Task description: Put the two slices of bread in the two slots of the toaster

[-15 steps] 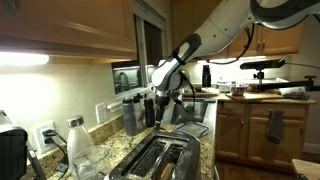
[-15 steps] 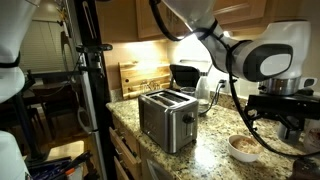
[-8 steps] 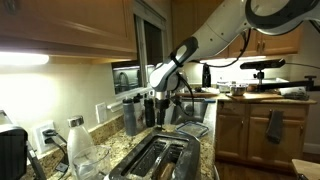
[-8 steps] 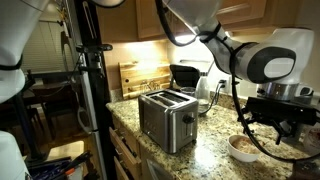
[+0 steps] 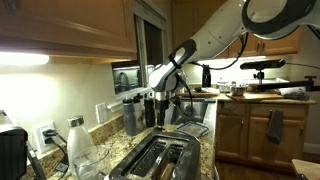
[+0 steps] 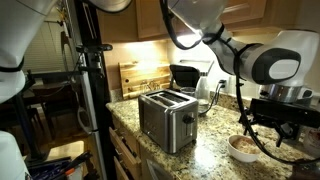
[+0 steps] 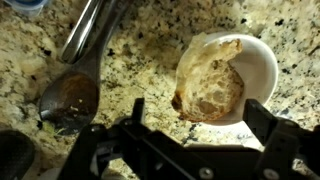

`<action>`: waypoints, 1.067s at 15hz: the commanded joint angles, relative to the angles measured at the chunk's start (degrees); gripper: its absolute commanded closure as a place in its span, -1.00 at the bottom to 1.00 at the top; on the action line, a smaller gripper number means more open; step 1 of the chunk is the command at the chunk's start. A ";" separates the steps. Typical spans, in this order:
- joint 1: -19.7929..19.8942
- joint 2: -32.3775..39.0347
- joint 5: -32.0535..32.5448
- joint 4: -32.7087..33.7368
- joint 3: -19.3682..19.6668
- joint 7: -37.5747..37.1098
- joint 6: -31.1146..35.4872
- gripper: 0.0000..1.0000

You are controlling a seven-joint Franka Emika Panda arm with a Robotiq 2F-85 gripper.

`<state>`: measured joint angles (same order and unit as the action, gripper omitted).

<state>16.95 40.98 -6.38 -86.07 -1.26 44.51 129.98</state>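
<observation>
One bread slice lies tan and crusty in a small white bowl (image 7: 228, 75) on the granite counter. My gripper (image 7: 198, 115) hangs open just above the bowl's near rim, a black finger on either side and nothing between them. In an exterior view the gripper (image 6: 272, 122) hovers over the bowl (image 6: 243, 147) to the right of the silver toaster (image 6: 167, 118), whose two slots (image 6: 167, 96) run along its top. The toaster (image 5: 155, 160) also shows from above at the bottom, a brown slice of bread in one slot.
A dirty spoon (image 7: 68, 97) lies on the counter left of the bowl. Behind the toaster stand a black coffee maker (image 6: 185, 76) and a wooden board (image 6: 135, 78). A black stand (image 6: 90, 80) rises at the counter's edge. A clear jar (image 5: 80, 150) sits near the toaster.
The arm has shifted slightly over the bowl. The jaws stay open and the bread has not moved.
</observation>
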 commanded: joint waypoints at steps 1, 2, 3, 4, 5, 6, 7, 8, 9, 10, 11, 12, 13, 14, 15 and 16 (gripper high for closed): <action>1.42 1.23 -0.55 2.19 -1.20 1.85 -2.51 -1.00; 1.40 1.46 -0.54 2.39 -1.21 1.94 -2.67 -1.00; 1.40 1.65 -0.54 2.53 -1.22 2.06 -2.81 -1.00; 1.40 1.83 -0.55 2.67 -1.24 2.16 -2.91 -1.00; 1.38 2.07 -0.53 2.90 -1.25 2.16 -3.02 -1.00; 1.38 2.32 -0.55 3.14 -1.30 2.21 -3.13 -1.00; 1.40 2.56 -0.55 3.35 -1.36 2.32 -3.18 -1.00; 1.42 2.72 -0.58 3.40 -1.44 2.41 -3.12 -1.00; 1.41 2.84 -0.58 3.49 -1.49 2.45 -3.16 -1.00; 1.43 3.00 -0.57 3.71 -1.52 2.52 -3.34 -1.00; 1.41 3.16 -0.56 3.89 -1.52 2.55 -3.47 -1.00; 1.41 3.33 -0.58 4.10 -1.55 2.61 -3.59 -1.00; 1.42 3.51 -0.59 4.31 -1.58 2.71 -3.71 -0.88; 1.44 3.70 -0.60 4.50 -1.62 2.85 -3.75 -0.85; 1.45 3.90 -0.62 4.72 -1.66 2.87 -3.80 -0.76; 1.46 4.04 -0.63 4.79 -1.69 2.88 -3.73 -0.83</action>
<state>17.03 44.27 -6.38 -83.05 -1.76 46.05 128.56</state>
